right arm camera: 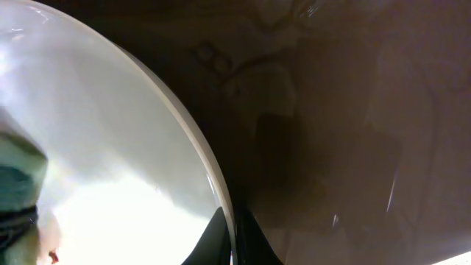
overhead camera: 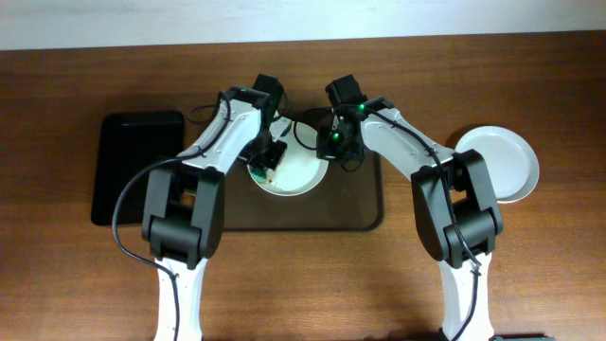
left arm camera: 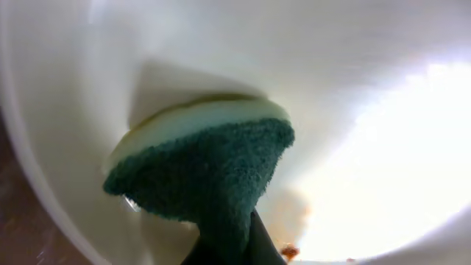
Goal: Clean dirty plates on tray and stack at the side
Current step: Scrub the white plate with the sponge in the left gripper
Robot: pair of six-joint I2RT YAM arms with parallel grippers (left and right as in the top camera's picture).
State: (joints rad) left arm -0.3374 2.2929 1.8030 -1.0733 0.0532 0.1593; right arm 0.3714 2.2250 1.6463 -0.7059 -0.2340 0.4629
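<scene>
A white plate (overhead camera: 301, 173) lies on the dark brown tray (overhead camera: 350, 213) in the overhead view. My left gripper (overhead camera: 269, 157) is shut on a green and yellow sponge (left arm camera: 206, 165), which presses against the inside of the plate (left arm camera: 346, 66). A small reddish smear (left arm camera: 289, 252) sits beside the sponge. My right gripper (overhead camera: 334, 142) is shut on the plate's right rim; in the right wrist view its fingers (right arm camera: 215, 239) pinch the thin white edge of the plate (right arm camera: 96, 147) over the tray (right arm camera: 353, 147). The sponge (right arm camera: 16, 184) shows at the left edge of that view.
A white plate (overhead camera: 500, 161) rests on the wooden table at the right, off the tray. A smaller black glossy tray (overhead camera: 137, 166) lies at the left. Black cables (overhead camera: 303, 128) loop at the back of the brown tray.
</scene>
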